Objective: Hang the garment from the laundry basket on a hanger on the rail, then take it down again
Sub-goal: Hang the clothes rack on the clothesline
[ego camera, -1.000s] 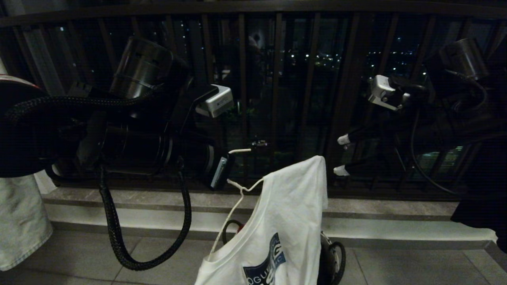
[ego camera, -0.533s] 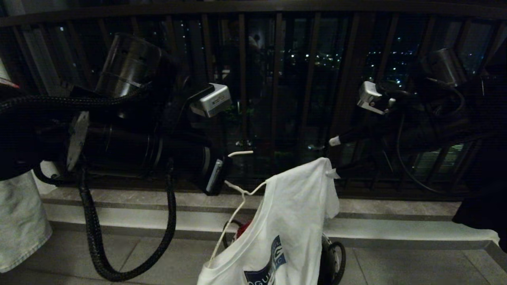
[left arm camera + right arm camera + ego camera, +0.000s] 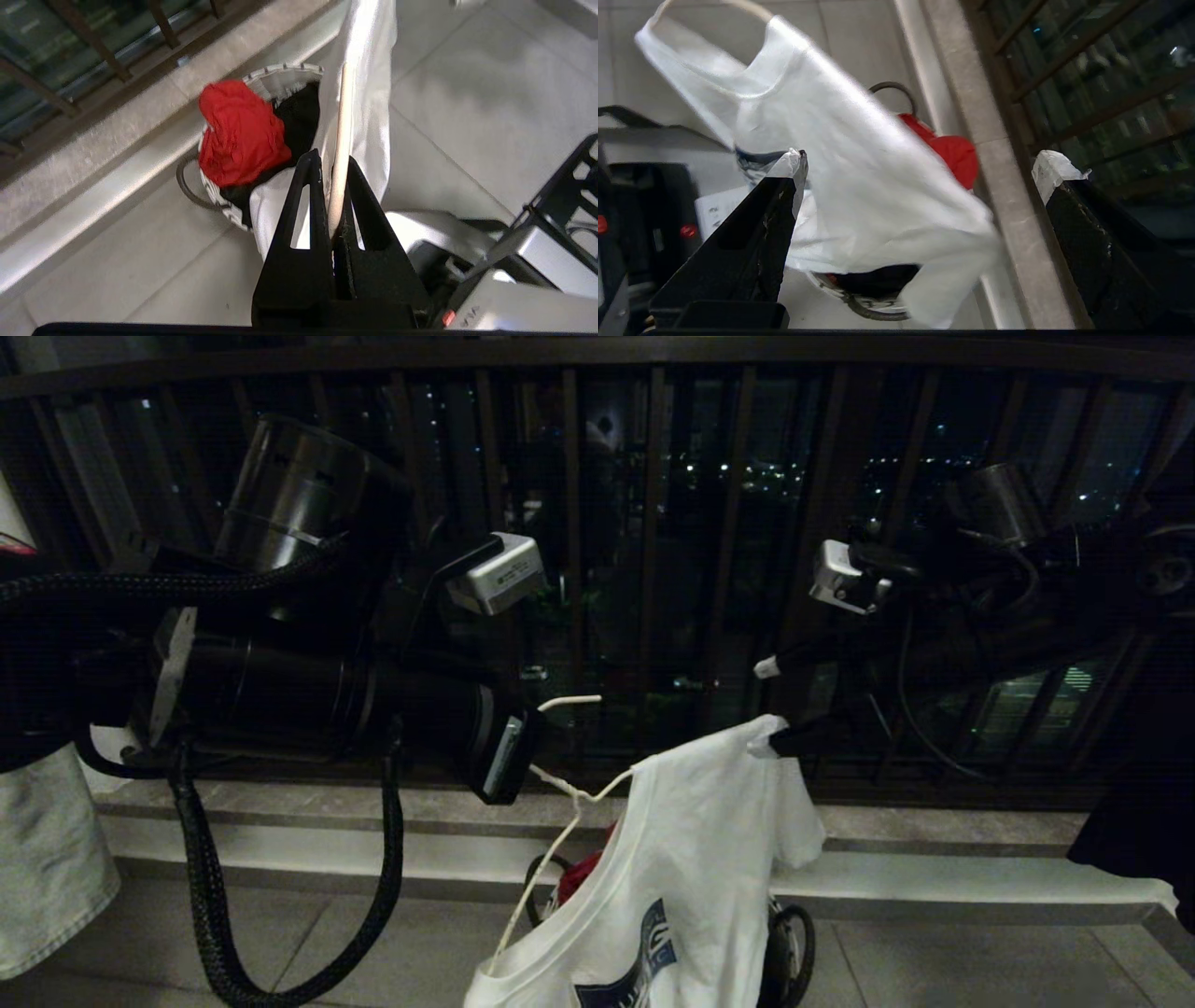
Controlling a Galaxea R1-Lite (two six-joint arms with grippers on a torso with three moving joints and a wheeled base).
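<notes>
The white T-shirt garment hangs slanted on the cream wire hanger, with both shoulders over it. My left gripper is shut on the hanger's wire at the base of the hook. My right gripper stands wide open at the shirt's raised shoulder, and its lower fingertip touches the cloth. In the right wrist view the shirt lies between the spread fingers. The laundry basket sits on the floor beneath, holding red cloth. The rail is out of view.
A dark barred window railing runs across the back above a stone ledge. Pale denim hangs at far left, a black garment at far right. The robot's base is close beside the basket.
My right gripper has moved left and down to the shirt's shoulder and opened wider. The shirt's sleeve has swung out to the right. The left gripper keeps its hold.
</notes>
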